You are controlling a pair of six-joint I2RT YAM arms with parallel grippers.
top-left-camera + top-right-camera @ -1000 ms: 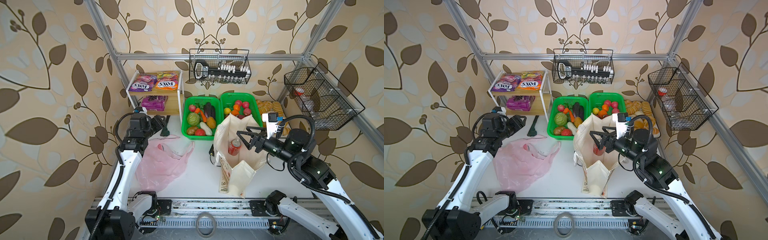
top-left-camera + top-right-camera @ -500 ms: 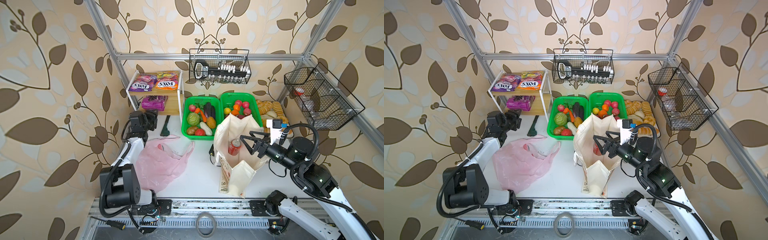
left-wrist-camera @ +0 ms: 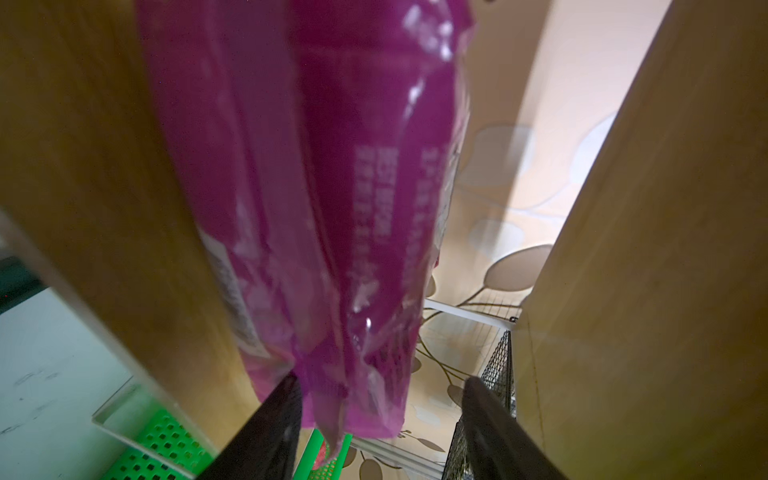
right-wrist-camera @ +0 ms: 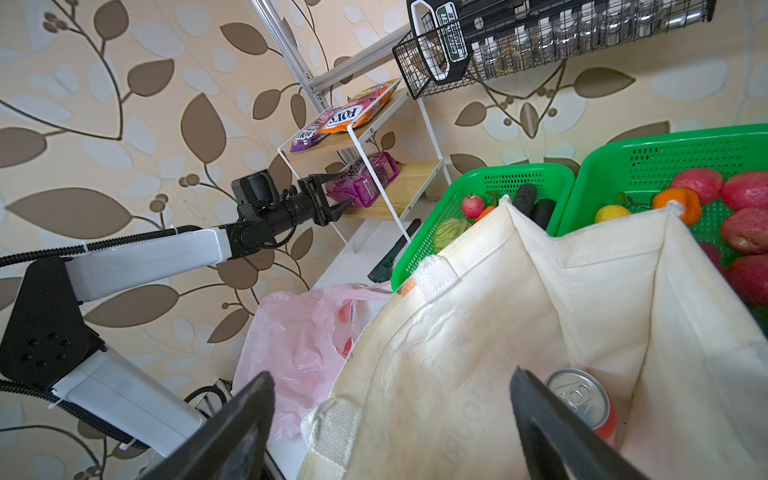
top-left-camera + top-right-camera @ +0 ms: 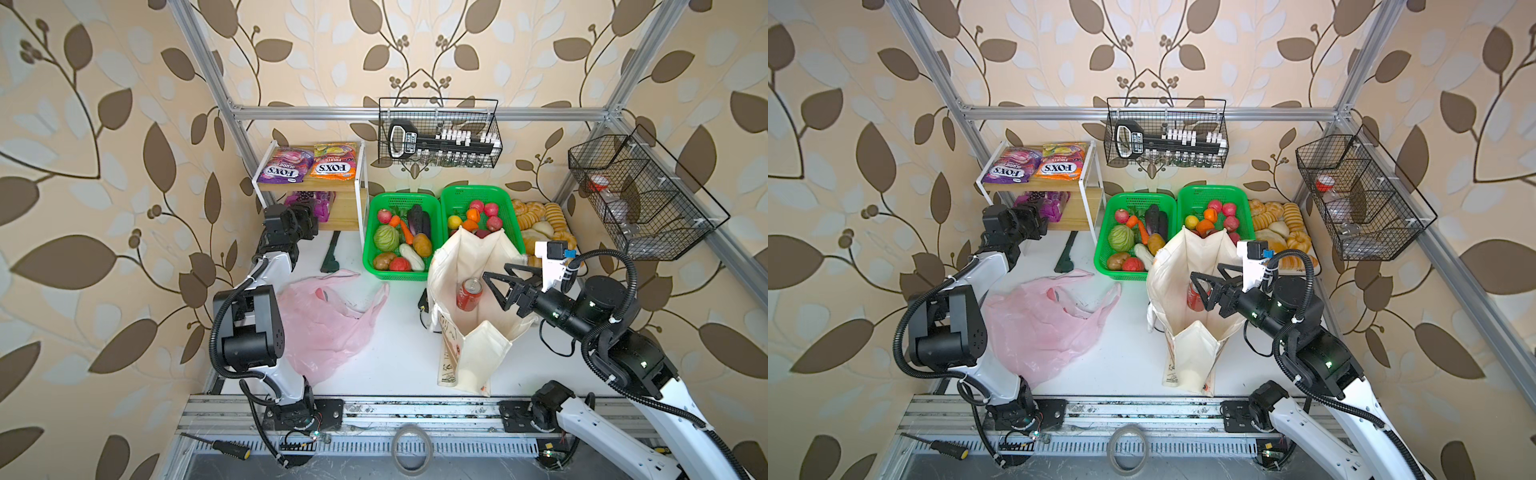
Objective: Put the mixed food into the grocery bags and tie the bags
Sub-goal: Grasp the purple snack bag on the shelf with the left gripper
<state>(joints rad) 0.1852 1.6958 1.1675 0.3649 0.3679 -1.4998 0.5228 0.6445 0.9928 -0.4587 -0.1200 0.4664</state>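
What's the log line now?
left gripper: jaws open around purple packet, lower shelf | right gripper: jaws open above canvas tote | red soda can: in tote | pink plastic bag: untied

The wallpaper (image 5: 104, 124) is beige, patterned with brown and pale leaves on thin dark stems. The plastic bag (image 5: 328, 328) is translucent pink. The tote (image 5: 469, 361) is cream, with small dark and orange print low on one side, possibly floral. The soda can (image 5: 469, 294): red body, silver top. The vegetable basket (image 5: 401, 198) and fruit basket (image 5: 473, 191): bright green. The purple pouch (image 5: 284, 168) and orange pouch (image 5: 336, 164) bear white FOX'S lettering. The lower-shelf packet (image 3: 324, 208) is magenta with white print.
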